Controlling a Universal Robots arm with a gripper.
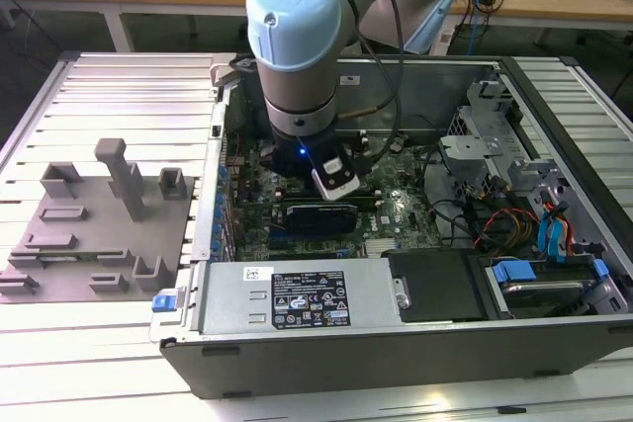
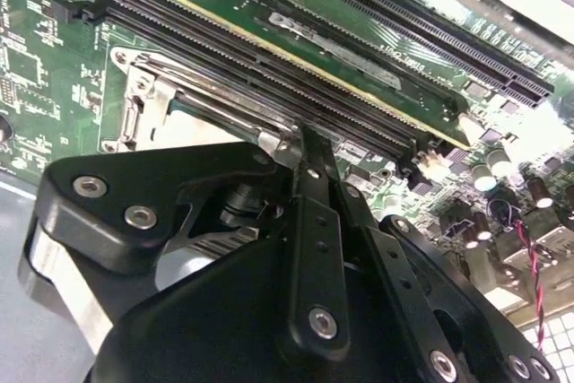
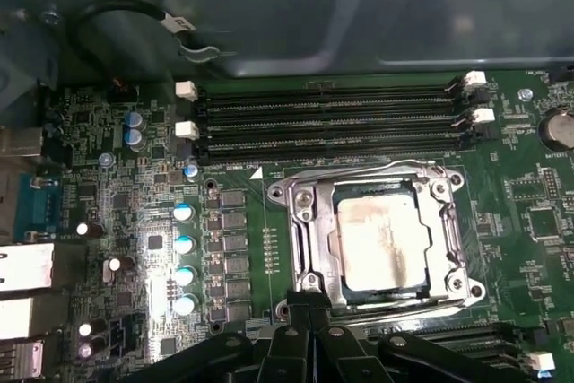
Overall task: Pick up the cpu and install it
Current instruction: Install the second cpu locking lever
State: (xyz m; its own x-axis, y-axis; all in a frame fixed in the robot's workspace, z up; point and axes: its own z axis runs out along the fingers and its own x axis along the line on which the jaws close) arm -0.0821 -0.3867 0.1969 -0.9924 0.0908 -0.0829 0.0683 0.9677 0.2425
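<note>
While the cpu (image 3: 378, 241) sits in its socket (image 3: 377, 235), my hand (image 3: 303, 307) hovers just beside, fingers together, empty; board print unreadable.

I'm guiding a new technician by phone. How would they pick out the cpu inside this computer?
In the first wrist view, find the green motherboard and its four long black memory slots. Just beside them sits a silvery metal socket frame. The cpu is the pale, smudged square lying inside that frame, the board's only flat metallic plate.
</note>
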